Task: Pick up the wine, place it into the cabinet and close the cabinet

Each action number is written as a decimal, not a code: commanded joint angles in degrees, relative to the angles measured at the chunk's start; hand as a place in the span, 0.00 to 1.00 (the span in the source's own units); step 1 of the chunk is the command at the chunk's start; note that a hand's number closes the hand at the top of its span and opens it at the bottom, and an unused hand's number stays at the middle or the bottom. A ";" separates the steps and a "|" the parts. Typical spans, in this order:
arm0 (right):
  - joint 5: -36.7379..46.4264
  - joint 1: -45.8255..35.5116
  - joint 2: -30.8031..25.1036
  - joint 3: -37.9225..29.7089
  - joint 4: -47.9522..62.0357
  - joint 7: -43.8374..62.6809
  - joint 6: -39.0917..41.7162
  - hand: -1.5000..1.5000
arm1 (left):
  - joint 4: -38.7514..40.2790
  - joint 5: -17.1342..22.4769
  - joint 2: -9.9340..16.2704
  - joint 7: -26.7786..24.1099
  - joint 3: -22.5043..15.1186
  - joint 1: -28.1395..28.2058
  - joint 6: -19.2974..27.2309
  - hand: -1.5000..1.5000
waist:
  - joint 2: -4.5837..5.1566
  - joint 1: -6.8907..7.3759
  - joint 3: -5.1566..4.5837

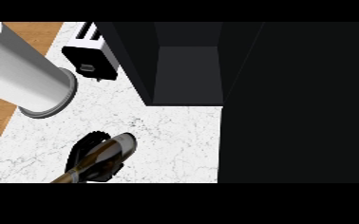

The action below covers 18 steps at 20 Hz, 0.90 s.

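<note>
The black fingers [88, 147] of one hand [95, 159] were curled round the wine bottle [105, 154], wrapping its body from both sides so that part of the glass was hidden — the thumb side lay toward the lower right, the other fingers arched over the upper left. Which hand it was could not be told for certain from the view; it came in from the lower left, so it read as the left hand, and no second hand showed anywhere. The bottle lay tilted in that grip, its pale grey end [126, 141] pointing up and to the right, its brown, darker length running down toward the lower left edge of the view. It was over the white marbled bench [175, 137], well apart from the cabinet; whether it touched the bench could not be told. Beyond it, up and to the right, stood the dark cabinet [186, 71] with its door [288, 104] swung open — the inside showed as a grey floor and dark walls. To the upper left of the bottle a large grey cylinder [35, 76] stood on the bench, and just beside it, near the cabinet's left wall, sat a black and white toaster [91, 57].
</note>
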 commanded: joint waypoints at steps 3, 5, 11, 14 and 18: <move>1.24 2.83 1.55 2.53 -1.29 -0.92 0.58 0.00 | -7.70 2.48 -3.84 -0.99 -2.54 9.25 -6.79 1.00 | 0.49 0.04 -0.61; -1.53 3.42 -0.01 -0.30 -0.71 -1.82 2.17 0.00 | -12.80 2.81 -3.64 -0.14 -4.39 14.05 -8.85 1.00 | 0.40 0.22 -0.56; -1.06 -0.48 -0.81 -1.74 2.36 -0.91 0.93 0.00 | -36.94 7.36 -6.60 12.14 -9.19 23.80 -6.87 1.00 | 0.52 0.45 -0.55; 2.20 -1.75 0.94 1.56 2.50 -0.85 -0.44 0.00 | -46.45 10.90 -6.01 21.02 -10.27 24.56 -4.73 1.00 | 0.67 -0.01 -0.64; -1.31 -1.35 -0.34 -1.33 4.55 -2.36 1.50 0.00 | -61.11 13.73 -7.29 28.07 -17.16 30.46 1.40 1.00 | 0.66 -0.02 -0.62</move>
